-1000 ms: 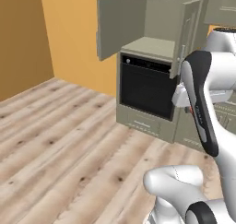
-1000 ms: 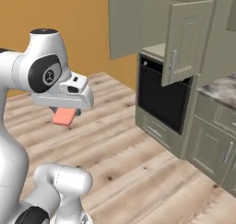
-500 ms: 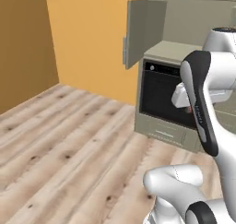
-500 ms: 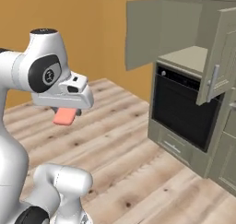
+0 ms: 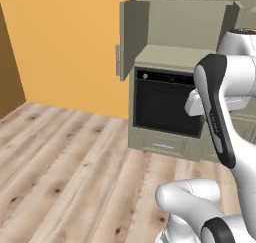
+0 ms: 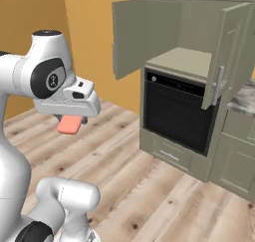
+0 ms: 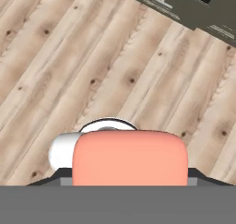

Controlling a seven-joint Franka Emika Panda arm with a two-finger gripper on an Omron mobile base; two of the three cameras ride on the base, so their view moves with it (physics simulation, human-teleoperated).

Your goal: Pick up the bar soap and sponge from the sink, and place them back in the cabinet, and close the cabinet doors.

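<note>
The white arm's two-finger gripper [image 6: 69, 122] hung over the pale wooden plank floor [image 6: 129, 186], pinching the small flat salmon-pink bar soap [image 6: 69, 125], which stuck out beneath the white hand in the right base view; in the hand view the bar soap [image 7: 130, 157] lay broad across the bottom of the frame, with the floor [image 7: 92, 57] far below it. The tall olive-grey cabinet [image 5: 182, 57] stood ahead against the orange wall [image 5: 65, 47], well apart from the gripper; its beige shelf [image 6: 184, 61] sat above the black-fronted oven [image 6: 174, 119]; both cabinet doors stood swung open, the left door [image 6: 132, 37] turned out toward the wall and the right door [image 6: 231, 54], with its vertical steel bar handle [image 6: 217, 85], angled forward; a grey drawer front [image 5: 160, 144] ran below the oven.
</note>
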